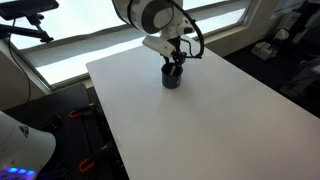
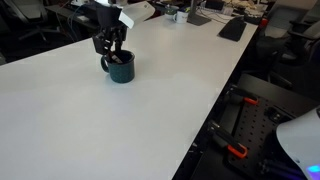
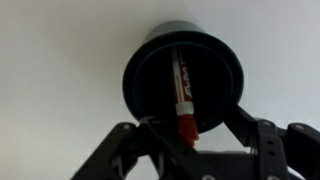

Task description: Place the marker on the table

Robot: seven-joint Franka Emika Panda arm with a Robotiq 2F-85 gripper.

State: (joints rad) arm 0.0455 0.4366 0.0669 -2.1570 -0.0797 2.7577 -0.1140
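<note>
The marker (image 3: 183,85), reddish with a white label and a red cap, stands tilted inside the small dark round cup (image 3: 183,75); its red end leans over the cup's near rim. The cup stands on the white table (image 1: 200,125), towards its far side, and shows in both exterior views (image 1: 172,77) (image 2: 121,68). My gripper (image 3: 190,135) hangs right above the cup (image 1: 175,62) (image 2: 112,50). It is open, with one finger on each side of the marker's red end, not touching it. I can just make out the marker in the second exterior view.
The table (image 2: 110,130) is wide and white around the cup. A window runs behind the table (image 1: 80,50). Desks with a keyboard (image 2: 232,28) and chairs stand beyond the table's far edge. Red-handled tools are on a black board beside the table (image 2: 235,150).
</note>
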